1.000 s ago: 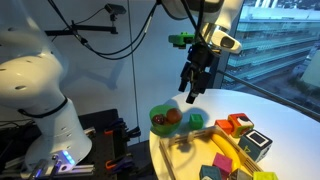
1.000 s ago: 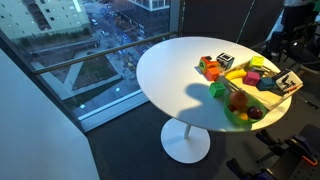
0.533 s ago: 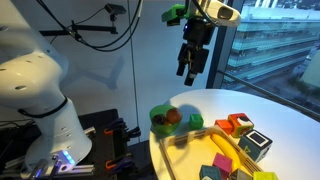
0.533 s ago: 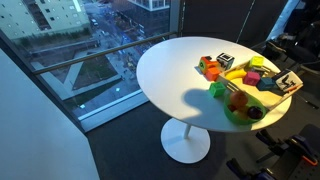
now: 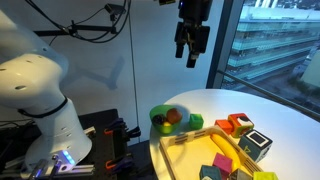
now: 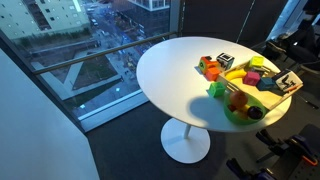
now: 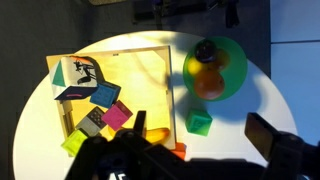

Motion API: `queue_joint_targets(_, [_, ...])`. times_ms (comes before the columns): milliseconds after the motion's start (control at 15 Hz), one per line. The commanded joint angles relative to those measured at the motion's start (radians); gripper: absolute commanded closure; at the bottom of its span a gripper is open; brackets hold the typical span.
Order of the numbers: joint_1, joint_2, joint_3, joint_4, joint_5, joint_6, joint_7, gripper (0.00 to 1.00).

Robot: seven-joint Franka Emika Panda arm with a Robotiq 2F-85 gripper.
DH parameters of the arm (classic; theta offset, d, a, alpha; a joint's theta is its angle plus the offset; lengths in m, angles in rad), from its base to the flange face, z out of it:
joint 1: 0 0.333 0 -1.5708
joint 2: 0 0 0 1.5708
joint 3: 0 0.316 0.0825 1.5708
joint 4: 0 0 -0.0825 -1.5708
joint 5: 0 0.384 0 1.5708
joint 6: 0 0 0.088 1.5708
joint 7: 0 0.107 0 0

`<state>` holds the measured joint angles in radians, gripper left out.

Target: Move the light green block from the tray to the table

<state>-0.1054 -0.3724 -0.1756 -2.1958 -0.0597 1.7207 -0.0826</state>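
The light green block (image 7: 200,123) lies on the round white table (image 7: 235,105), just outside the rim of the light wooden tray (image 7: 140,72) and below the green bowl. It also shows in both exterior views (image 5: 196,122) (image 6: 217,88). My gripper (image 5: 192,45) is open and empty, high above the table's edge. In the wrist view its two fingers (image 7: 200,135) frame the block from far above.
A green bowl (image 7: 215,65) with an orange ball stands on the table beside the tray. The tray holds a black-and-white cube (image 7: 80,75) and blue, pink and yellow blocks. Orange and red blocks (image 5: 235,124) sit at its far rim. My own base (image 5: 40,100) stands beside the table.
My gripper has risen straight up, from well above the table to higher still, open throughout. The blocks have not moved.
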Motion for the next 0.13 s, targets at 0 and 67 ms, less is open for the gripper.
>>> queue_joint_targets(0, [-0.010, -0.002, 0.008, 0.002, 0.003, -0.002, -0.004, 0.00])
queue_joint_targets(67, [-0.010, -0.001, 0.008, 0.001, 0.003, -0.002, -0.004, 0.00])
